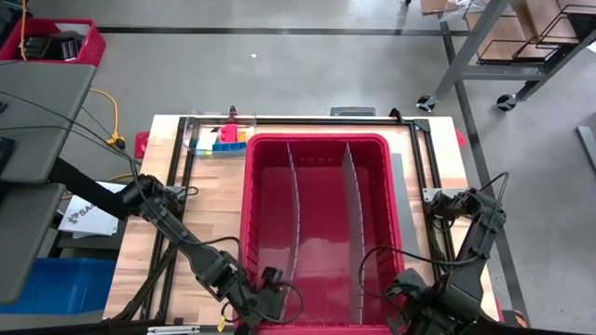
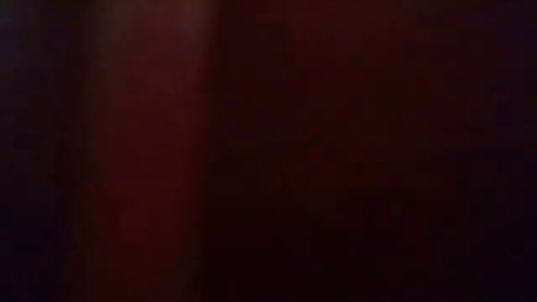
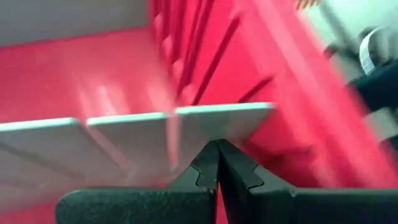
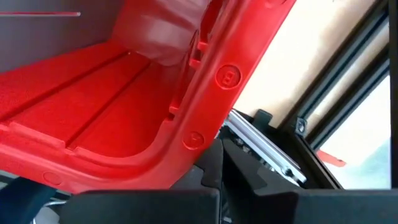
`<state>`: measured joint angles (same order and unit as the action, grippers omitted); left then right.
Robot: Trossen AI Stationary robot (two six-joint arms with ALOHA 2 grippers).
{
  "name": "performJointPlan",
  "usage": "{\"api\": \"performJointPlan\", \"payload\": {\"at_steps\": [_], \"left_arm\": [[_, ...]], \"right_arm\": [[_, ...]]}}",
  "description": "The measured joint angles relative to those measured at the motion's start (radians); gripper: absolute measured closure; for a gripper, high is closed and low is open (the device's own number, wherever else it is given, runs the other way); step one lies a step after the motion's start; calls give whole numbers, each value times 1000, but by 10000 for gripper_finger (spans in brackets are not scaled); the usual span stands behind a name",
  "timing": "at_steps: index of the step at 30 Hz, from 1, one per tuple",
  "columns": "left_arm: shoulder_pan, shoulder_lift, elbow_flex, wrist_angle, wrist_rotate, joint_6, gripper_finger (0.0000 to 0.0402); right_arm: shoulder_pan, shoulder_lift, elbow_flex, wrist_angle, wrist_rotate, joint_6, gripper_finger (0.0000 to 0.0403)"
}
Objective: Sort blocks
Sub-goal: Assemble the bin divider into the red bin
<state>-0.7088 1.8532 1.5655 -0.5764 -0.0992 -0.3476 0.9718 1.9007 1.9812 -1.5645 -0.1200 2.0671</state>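
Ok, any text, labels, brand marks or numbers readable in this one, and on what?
"SA…": start of a dark print on a white sheet at the table's left edge; the rest is hidden.
Round moulded mark on the red bin: too blurred to read.
Nothing else is legible.

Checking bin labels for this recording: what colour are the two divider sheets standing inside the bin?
Grey; the divider sheets stand in the red bin, clearest in the high view.
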Motion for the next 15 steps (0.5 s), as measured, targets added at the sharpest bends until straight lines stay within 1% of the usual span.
{"api": "performJointPlan", "payload": {"at_steps": [4,11,15], "left_arm": [[9,-54,-1,-108,-17,5,402],[7,-162,0,-330,-39,-41,402],[10,-254,0,-493,-97,-80,402]], "right_arm": [[-3,0,0,-1,14,0,403],[-3,0,0,-3,7,-7,403],[-3,-14,0,-5,5,-28,403]]}}
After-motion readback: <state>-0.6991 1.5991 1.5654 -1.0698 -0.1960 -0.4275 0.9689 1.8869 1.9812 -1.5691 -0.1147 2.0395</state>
